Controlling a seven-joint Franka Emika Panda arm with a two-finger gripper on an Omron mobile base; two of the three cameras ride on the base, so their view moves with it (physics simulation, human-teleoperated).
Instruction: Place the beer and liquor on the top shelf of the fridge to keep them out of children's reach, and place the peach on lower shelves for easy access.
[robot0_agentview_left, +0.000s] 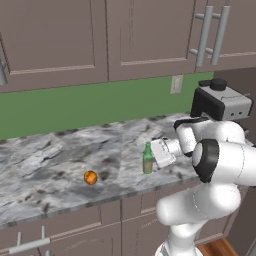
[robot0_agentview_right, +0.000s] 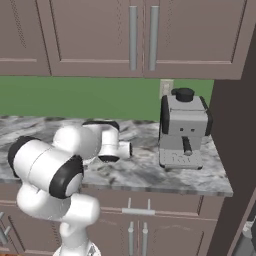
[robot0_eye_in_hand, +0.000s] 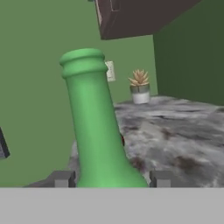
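The beer (robot0_agentview_left: 148, 161), a slim green bottle, stands upright on the marble counter (robot0_agentview_left: 60, 155) near its front edge. My gripper (robot0_agentview_left: 150, 160) reaches in from the right and is shut on the bottle's body. In the hand view the green neck (robot0_eye_in_hand: 92, 113) rises close in front of the camera, with one dark fingertip (robot0_eye_in_hand: 63, 178) on each side of the bottle. The peach (robot0_agentview_left: 90, 177), small and orange, lies on the counter well to the left of the bottle, apart from it.
A grey coffee machine (robot0_agentview_left: 220, 102) stands on the counter right of the arm, also seen from the other side (robot0_agentview_right: 182, 132). Brown wall cabinets (robot0_agentview_left: 100, 40) hang above a green backsplash. A small potted plant (robot0_eye_in_hand: 140, 87) sits far along the counter. A dark tall panel (robot0_agentview_right: 235, 150) ends the counter.
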